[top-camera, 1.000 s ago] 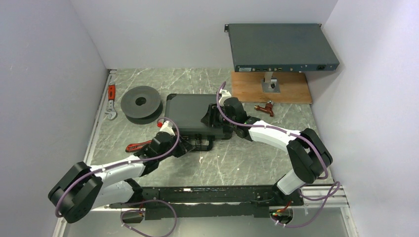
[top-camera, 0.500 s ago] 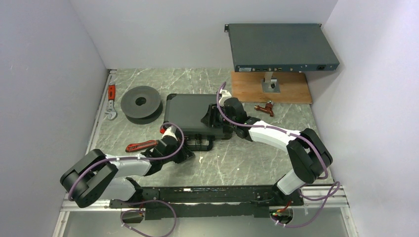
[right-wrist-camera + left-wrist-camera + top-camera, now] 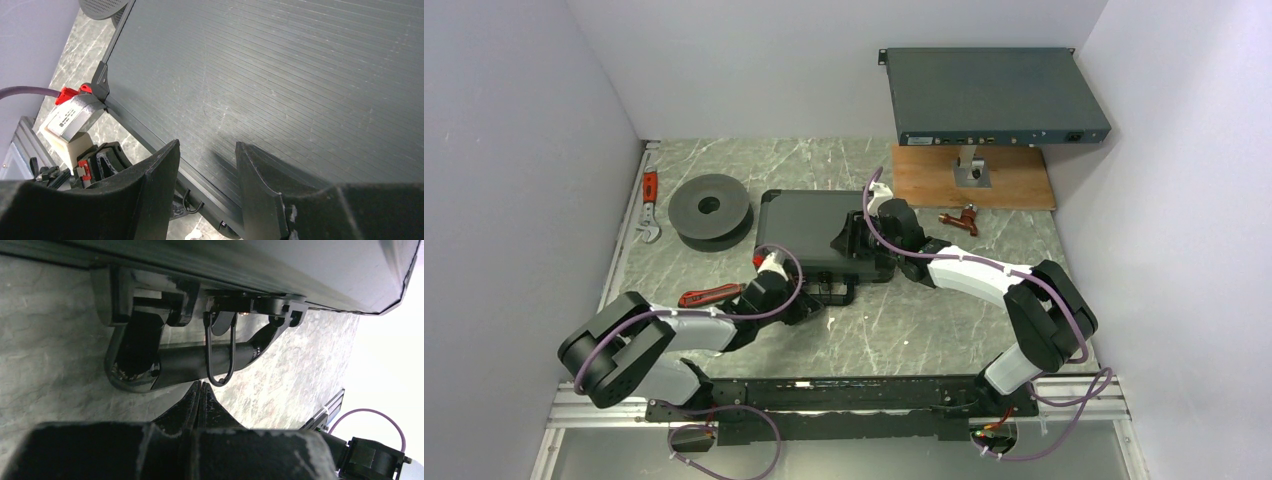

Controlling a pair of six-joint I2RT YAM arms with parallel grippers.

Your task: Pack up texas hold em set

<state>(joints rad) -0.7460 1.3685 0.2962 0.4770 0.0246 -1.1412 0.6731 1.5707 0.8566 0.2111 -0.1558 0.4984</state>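
Cannot see inside the black briefcase (image 3: 816, 232): lid down, so no view of chips, cards or markers. Find it lying flat mid-table, handle (image 3: 195, 360) on the near side. Lose the left gripper (image 3: 200, 390) in the top view under its own wrist. From the wrist camera, read its fingers as pressed fully together, holding nothing, tips just beside the handle bar and below a small wire loop (image 3: 220, 357) hanging from the case edge; cannot tell whether touching. See the right gripper (image 3: 207, 150) over the right half of the ribbed lid, fingers a narrow gap apart with nothing between them; cannot tell contact with the lid. Note a grey marbled table (image 3: 904, 320) under the case and plain pale walls around. Left of the case: dark round spool (image 3: 711, 210) just beside it, wrench (image 3: 650, 205) beyond by the wall, red-handled tool (image 3: 704, 296) near the front left corner. Behind and right of the case: wooden board (image 3: 1014, 185), grey rack box (image 3: 994, 95) raised above it, small reddish-brown tap (image 3: 964, 217). Most room for moving in front of the case and to its right; tightest against the spool.
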